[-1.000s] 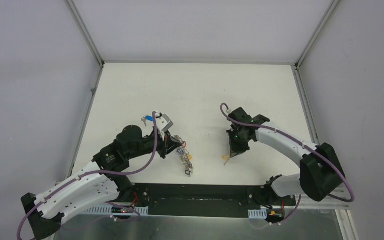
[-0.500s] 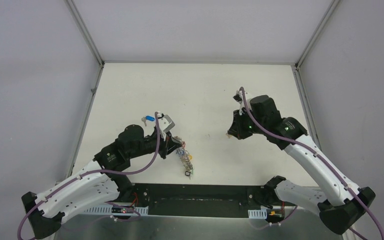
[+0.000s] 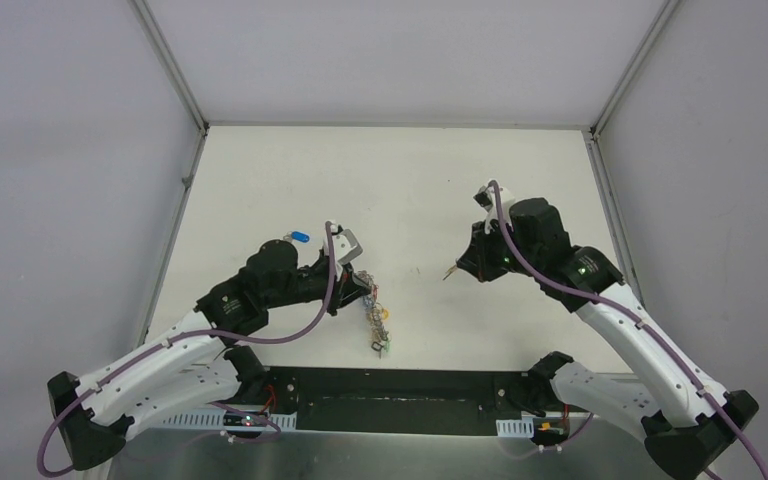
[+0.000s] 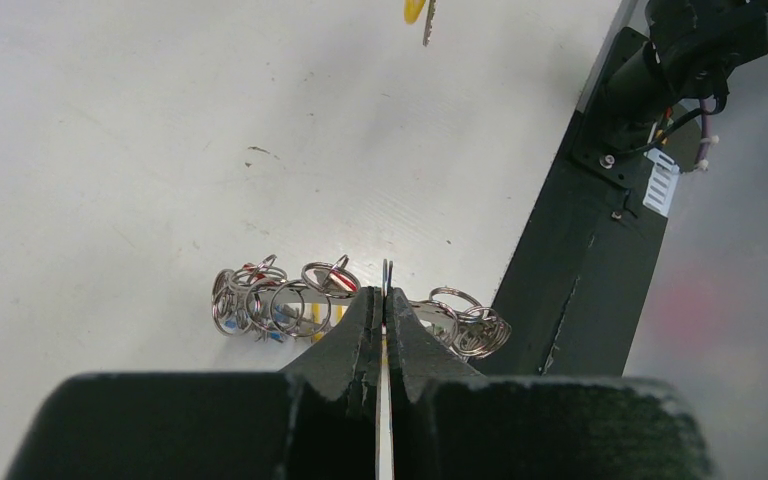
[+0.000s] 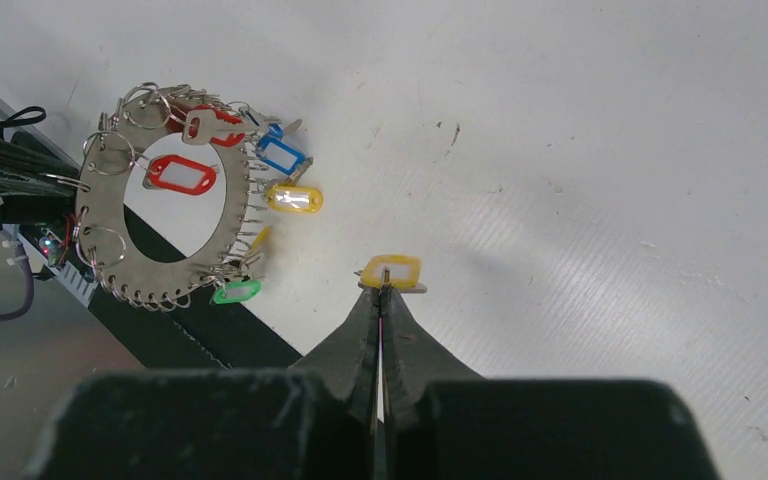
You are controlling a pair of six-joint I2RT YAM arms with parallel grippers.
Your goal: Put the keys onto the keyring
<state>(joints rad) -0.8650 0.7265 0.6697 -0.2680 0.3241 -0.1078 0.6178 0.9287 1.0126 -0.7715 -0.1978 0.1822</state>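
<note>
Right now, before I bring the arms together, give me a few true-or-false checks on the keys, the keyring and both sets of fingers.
1. The right fingers are shut on a yellow-tagged key. True.
2. The left fingers hang open above the keyring. False: they are shut on its edge.
3. A blue-tagged key lies on the table, apart from the keyring. True.
4. The yellow-tagged key is already threaded on the keyring. False: it is held apart from it.
</note>
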